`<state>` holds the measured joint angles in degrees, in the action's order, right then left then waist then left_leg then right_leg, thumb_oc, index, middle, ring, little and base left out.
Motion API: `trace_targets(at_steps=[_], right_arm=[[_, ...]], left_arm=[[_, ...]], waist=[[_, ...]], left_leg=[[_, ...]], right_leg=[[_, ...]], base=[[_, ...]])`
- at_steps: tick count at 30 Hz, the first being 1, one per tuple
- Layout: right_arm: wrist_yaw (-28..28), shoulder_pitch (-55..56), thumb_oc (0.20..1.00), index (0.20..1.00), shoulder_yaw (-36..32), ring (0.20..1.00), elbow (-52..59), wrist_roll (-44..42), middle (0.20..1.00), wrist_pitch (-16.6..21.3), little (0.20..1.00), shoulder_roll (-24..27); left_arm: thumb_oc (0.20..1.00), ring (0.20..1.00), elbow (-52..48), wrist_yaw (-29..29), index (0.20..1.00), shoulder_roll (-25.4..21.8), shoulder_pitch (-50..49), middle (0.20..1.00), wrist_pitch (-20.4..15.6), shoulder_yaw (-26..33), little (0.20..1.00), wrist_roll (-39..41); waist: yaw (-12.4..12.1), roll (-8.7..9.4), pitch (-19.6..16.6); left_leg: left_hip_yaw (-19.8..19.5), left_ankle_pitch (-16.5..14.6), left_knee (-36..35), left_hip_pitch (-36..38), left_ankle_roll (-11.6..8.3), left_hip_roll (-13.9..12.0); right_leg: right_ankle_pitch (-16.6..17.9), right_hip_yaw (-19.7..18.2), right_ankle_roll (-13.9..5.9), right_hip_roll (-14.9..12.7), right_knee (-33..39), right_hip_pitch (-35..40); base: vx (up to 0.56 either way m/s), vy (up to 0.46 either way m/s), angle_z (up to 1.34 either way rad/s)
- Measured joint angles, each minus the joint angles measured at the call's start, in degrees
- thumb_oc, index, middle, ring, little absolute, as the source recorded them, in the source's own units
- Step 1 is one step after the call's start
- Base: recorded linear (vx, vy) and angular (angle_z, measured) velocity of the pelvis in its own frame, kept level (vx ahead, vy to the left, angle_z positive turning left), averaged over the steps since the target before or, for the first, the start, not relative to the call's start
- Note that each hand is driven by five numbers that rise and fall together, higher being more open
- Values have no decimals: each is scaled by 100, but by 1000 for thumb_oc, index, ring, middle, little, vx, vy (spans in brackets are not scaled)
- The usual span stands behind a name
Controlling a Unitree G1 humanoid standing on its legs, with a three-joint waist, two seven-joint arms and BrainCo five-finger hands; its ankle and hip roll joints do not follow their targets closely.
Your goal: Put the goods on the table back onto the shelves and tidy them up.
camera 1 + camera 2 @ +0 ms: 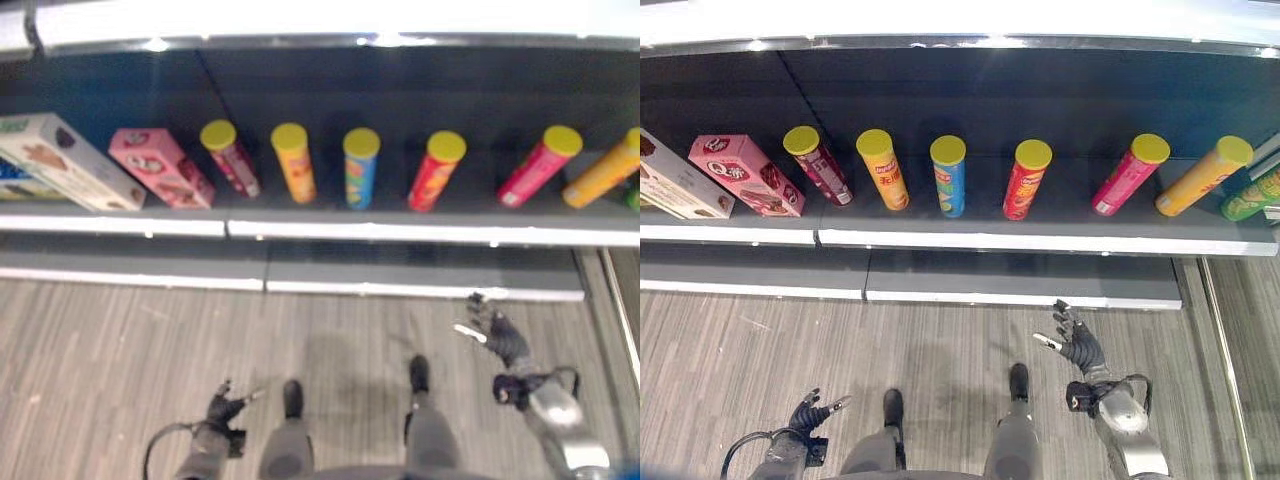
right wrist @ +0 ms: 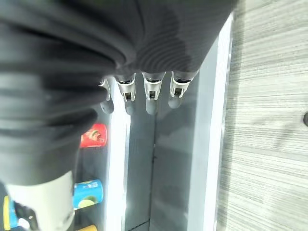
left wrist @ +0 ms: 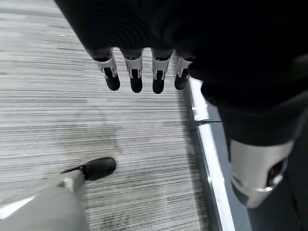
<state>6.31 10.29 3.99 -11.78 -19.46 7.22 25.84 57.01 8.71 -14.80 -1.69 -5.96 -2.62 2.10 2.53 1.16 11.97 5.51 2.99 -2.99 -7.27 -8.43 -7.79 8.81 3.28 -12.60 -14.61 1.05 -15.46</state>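
A row of yellow-lidded cans was seen standing on the dark shelf [image 1: 1060, 232]: a maroon can [image 1: 817, 165], an orange can [image 1: 882, 169], a blue can [image 1: 949, 176], a red can [image 1: 1024, 179], a pink can [image 1: 1129, 174] and a yellow-orange can [image 1: 1203, 176]. At the left end of the row a pink box [image 1: 746, 175] and a white box [image 1: 678, 188] were leaned. A green can [image 1: 1252, 197] was partly seen at the right edge. The left robot hand [image 1: 810, 412] was held low over the wooden floor [image 1: 730, 360], its fingers straight and empty. The right robot hand [image 1: 1077, 344] was raised before the lower shelf edge, fingers spread and nothing held.
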Motion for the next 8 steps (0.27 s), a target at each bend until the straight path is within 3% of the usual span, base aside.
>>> trace_targets(at_steps=[2, 6, 8], right_arm=[[73, -224, 1000, 1000, 254, 1000, -881, 147, 1000, -66, 1000, 24], [113, -179, 1000, 1000, 281, 1000, -1350, 206, 1000, -141, 1000, -51], [-134, -912, 1000, 1000, 174, 1000, -3796, 640, 1000, -120, 1000, -559]], left_arm=[[1000, 1000, 35, -80, 1000, 68, -21, 1000, 22, -56, 1000, -7], [1000, 1000, 36, -124, 1000, 75, -52, 1000, -8, -183, 1000, -59], [1000, 1000, 187, -236, 1000, 118, -5, 1000, -1, -388, 1000, -48]], waist=[[-39, -21, -59], [-34, -34, -230], [-76, -10, -334]], left_leg=[[19, -5, -84, 297, -4, -62], [34, -3, -121, 354, -7, -70], [56, -2, -170, 716, -10, -115]], right_leg=[[19, 9, 43, 68, 37, 278], [-45, 19, -18, 75, 83, 330], [0, 18, 48, 132, 123, 687]], base=[[10, -12, -2], [58, -49, -2], [117, -70, -3]])
